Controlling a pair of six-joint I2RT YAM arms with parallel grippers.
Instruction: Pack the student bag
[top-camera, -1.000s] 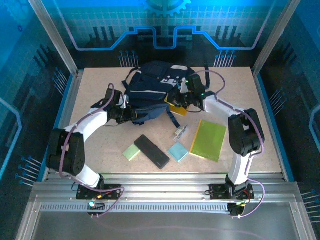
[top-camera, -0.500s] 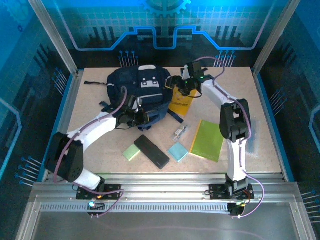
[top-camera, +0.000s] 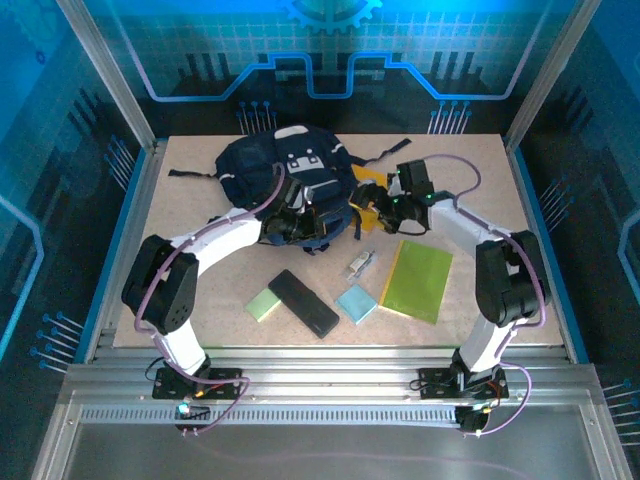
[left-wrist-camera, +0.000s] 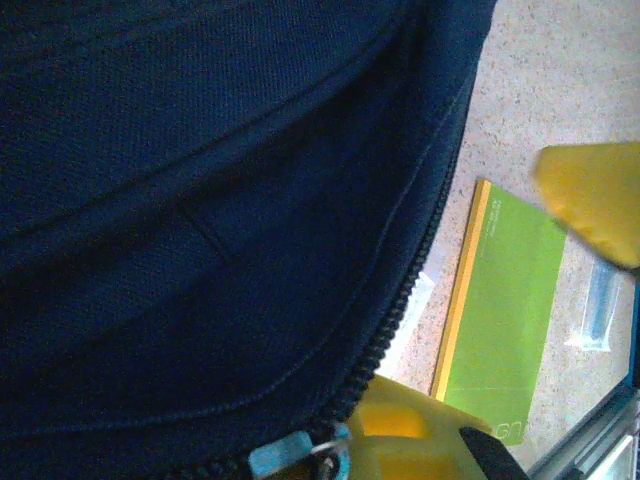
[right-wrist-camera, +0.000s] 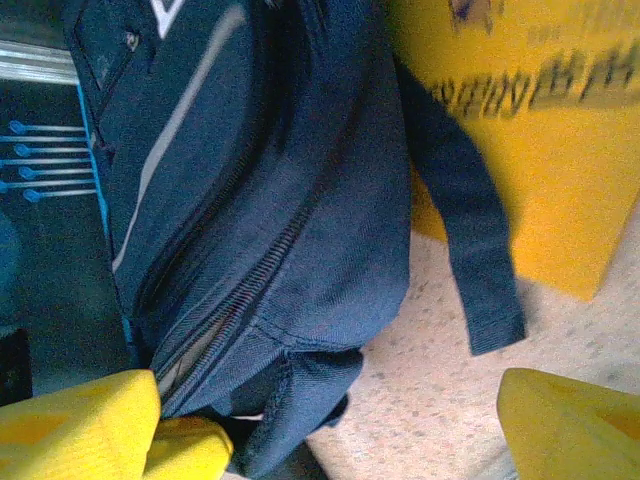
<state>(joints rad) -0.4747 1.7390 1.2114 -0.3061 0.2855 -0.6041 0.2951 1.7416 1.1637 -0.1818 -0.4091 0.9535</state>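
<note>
Top external view: student bag (top-camera: 250, 165) sits on the table (top-camera: 470, 170), its near zipped edge pinched in the closed left jaws, its side just left of the wide-open right jaws.

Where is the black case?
In the top view, the black case lies on the table near its front edge, a little left of the middle, between a pale green pad and a light blue pad.

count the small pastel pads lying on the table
2: a pale green pad left of the black case, and a light blue pad right of it. Others could be hidden inside the student bag.
</note>
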